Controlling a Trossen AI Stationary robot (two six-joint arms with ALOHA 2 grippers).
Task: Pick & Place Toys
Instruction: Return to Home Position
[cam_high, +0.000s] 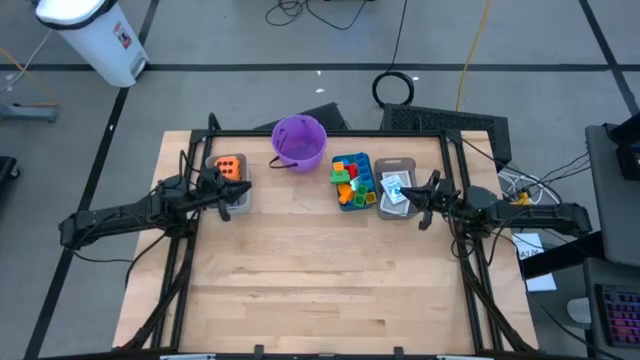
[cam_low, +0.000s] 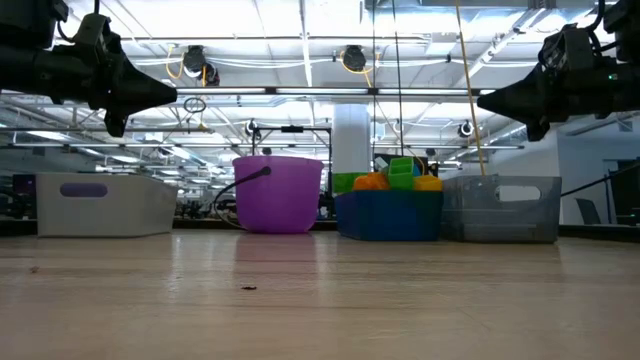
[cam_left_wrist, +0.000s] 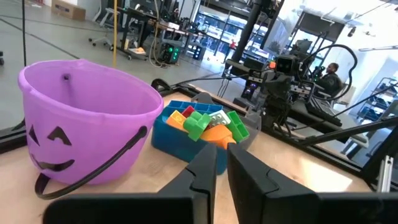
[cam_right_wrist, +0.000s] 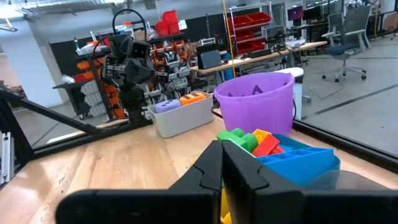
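Pale wooden worktop (cam_high: 320, 280) first: over its left and right edges I see the left gripper (cam_high: 228, 189), slightly open, and right gripper (cam_high: 424, 196), clenched, hovering empty, and along its far edge a purple plastic bucket (cam_high: 299, 142), blue bin (cam_low: 390, 222) of bright plastic bricks (cam_high: 350, 178), clear bin (cam_low: 500, 212) of cards (cam_high: 393, 190), grey bin (cam_low: 100, 208) of dotted dice (cam_high: 230, 167).

Bright ceiling lamps (cam_low: 262, 40) light evenly; faint shadows on the table (cam_high: 320, 280).

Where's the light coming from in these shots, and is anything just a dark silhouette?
Low view: bright ceiling lights behind the table leave the left gripper and right gripper as silhouettes. High view: even light, no hard shadows around the purple bucket.
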